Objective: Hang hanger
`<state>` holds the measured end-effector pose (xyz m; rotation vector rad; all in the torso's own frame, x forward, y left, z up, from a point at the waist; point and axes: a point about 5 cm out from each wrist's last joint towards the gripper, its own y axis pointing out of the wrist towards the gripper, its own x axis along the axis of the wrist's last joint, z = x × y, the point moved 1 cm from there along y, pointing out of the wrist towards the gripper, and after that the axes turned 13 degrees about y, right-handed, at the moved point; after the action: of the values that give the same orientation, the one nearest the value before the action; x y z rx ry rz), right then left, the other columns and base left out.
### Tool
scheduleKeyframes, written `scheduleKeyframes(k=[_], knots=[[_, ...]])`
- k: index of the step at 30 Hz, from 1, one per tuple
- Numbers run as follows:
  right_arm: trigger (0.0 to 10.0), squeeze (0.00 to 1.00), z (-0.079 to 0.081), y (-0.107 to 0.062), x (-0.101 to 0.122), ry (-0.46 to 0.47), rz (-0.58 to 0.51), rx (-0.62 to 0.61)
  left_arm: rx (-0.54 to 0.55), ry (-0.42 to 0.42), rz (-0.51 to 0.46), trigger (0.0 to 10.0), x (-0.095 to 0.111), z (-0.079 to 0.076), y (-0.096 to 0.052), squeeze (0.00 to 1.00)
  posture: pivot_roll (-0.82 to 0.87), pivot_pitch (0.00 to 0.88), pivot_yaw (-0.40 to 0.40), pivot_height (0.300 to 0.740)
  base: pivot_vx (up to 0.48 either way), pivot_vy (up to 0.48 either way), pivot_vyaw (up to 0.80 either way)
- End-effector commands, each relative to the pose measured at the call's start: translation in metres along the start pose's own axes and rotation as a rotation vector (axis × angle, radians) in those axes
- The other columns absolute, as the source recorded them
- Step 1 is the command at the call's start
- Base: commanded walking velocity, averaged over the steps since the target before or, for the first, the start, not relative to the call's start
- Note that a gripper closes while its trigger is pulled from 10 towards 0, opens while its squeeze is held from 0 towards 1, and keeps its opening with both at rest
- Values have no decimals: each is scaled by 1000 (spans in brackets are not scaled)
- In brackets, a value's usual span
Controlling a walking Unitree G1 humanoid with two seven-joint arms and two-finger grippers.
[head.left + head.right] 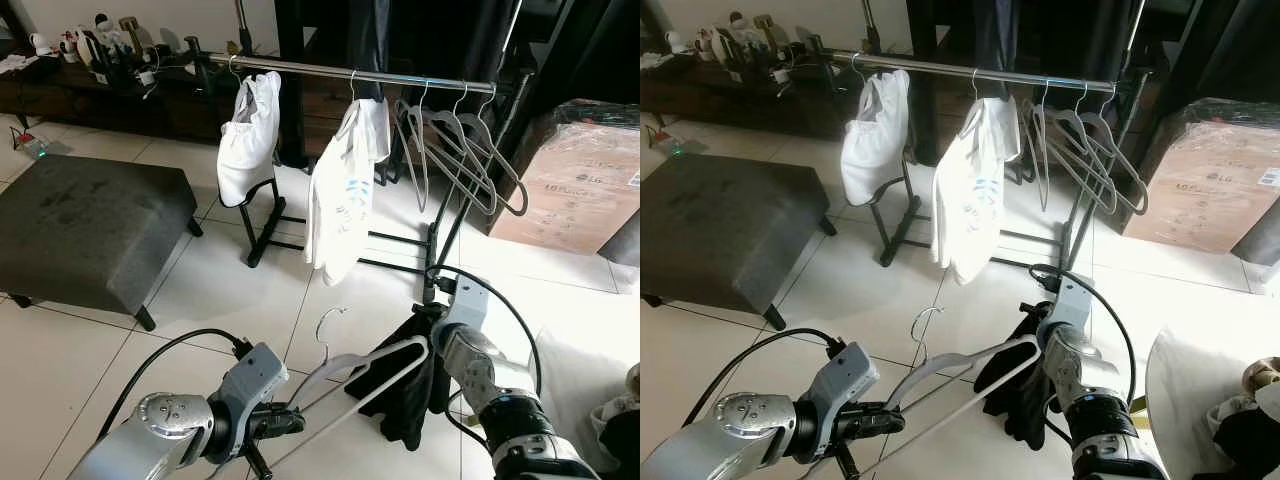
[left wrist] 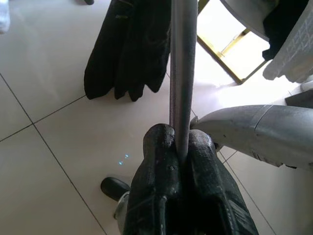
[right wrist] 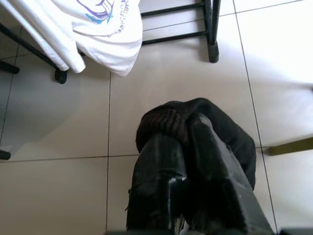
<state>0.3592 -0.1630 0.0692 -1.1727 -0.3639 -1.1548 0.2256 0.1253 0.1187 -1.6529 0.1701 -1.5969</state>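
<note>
While the clothes rail [image 1: 400, 77] waits ahead w/ two white garments and bare hangers, left claw [image 1: 285, 421] is pinched on the shoulder of a white hanger [image 1: 375, 372], held low over the tiled floor. Right claw [image 3: 188, 142] is pressed on a black garment [image 1: 412, 385] draped at the hanger's far end. Best approach, prob.: lift level, keep hook [image 1: 329, 327] upright, aim for the gap btwn the shirts.

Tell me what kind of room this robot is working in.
Most likely a living area of a home, used for laundry. A clothes rail holds white garments and empty hangers, a dark ottoman stands on the tiled floor, and a cluttered sideboard lines the wall.
</note>
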Motion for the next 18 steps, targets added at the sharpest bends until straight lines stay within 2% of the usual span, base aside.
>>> scheduleKeyframes(k=[1,13,18], knots=[[10000,0,2,0,3,8,-12,10,16,14,8,10000,-1,0,-3,0,-9,172,12,740,0,0,0],[10000,0,-3,0,7,12,-24,-6,76,-9,31,10000,-4,5,2,0,-13,174,9,740,0,0,0],[10000,0,1,-1,8,15,-24,7,55,-21,12,10000,-2,3,7,0,-19,173,10,740,0,0,0]])
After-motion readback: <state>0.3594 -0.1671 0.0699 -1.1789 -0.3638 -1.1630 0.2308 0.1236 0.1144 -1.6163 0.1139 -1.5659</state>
